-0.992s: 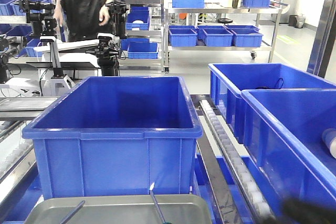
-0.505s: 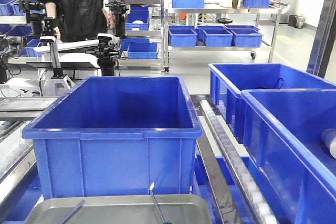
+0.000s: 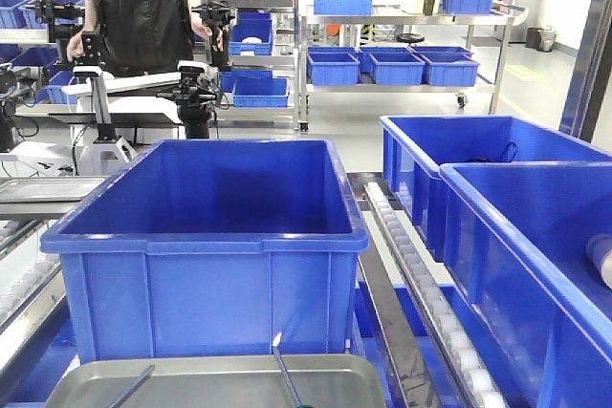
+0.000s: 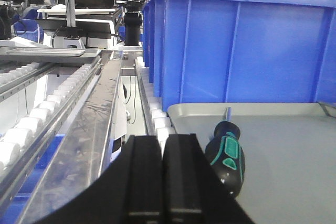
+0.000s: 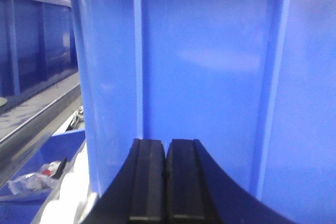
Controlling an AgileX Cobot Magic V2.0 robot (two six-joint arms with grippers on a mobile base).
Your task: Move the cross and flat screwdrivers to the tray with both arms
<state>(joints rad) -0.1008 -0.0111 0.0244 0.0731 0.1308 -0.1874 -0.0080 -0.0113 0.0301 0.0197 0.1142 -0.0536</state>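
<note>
Right arm gone; screwdrivers inside tray rim.

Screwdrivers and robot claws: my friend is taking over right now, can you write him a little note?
Left gripper: shut, holding nothing, beside the black-and-green screwdriver handle.
Right gripper: shut, holding nothing, facing a blue plastic bin wall.
Both slim grey-shafted screwdrivers lie in the shallow grey metal tray, in front of the big deep blue bin.
Done: both tools appear to be in the tray.
Left: seemingly nothing except pulling the arms back; the front view cuts off the tray's near part.
</note>
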